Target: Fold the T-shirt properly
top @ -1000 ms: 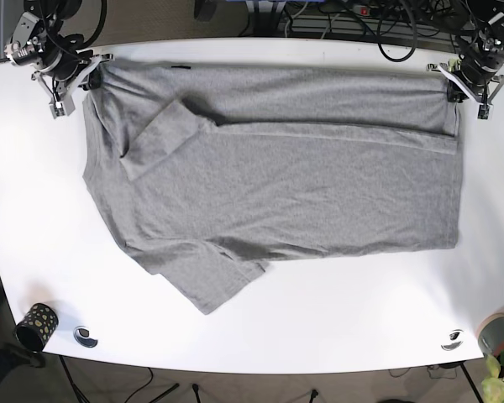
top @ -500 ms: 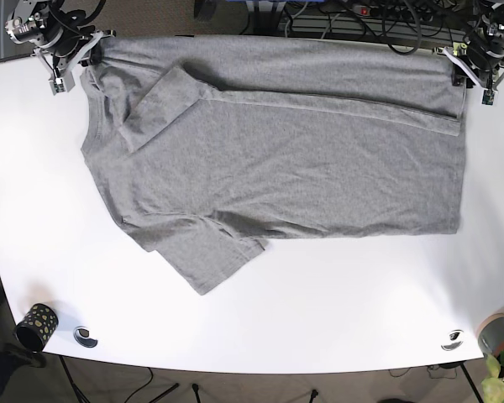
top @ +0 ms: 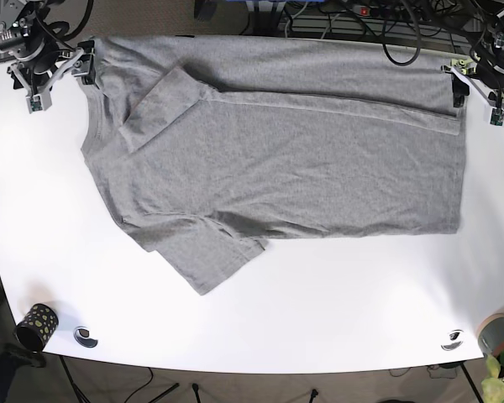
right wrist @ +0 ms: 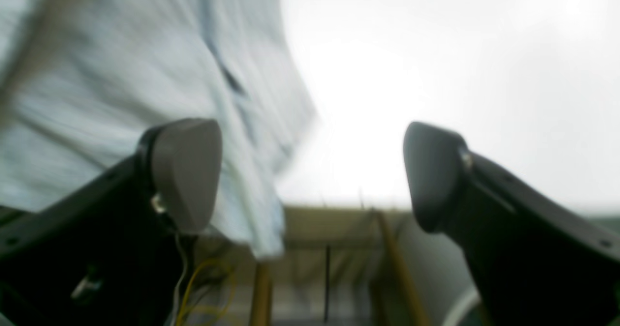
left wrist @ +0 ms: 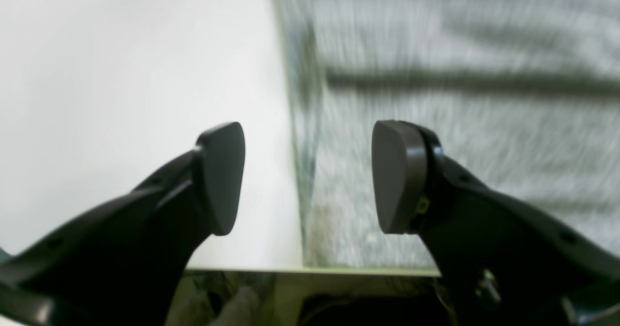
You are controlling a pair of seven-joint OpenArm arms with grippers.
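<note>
— Grippers? 
— Left gripper (left wrist: 308, 178) part open, right gripper (right wrist: 310, 176) wide open, both holding nothing, at the desk's (top: 319, 311) two far corners.
— T-shirt (top: 277, 159)? 
— Spread flat along the far edge, between them.

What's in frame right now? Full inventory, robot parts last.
T-shirt: 1, grey, spread across the table's far half, far edge folded over, one sleeve pointing toward the near edge.
Table: 1, white.
Cup: 1, black with speckles, near left corner.
Small round items: 2, near edge, left and right.
Cables: several, black, behind the far edge.
Plant: 1, green, bottom right corner.
Right gripper: fingers open, far left shirt corner.
Left gripper: fingers part open, far right shirt corner.
</note>
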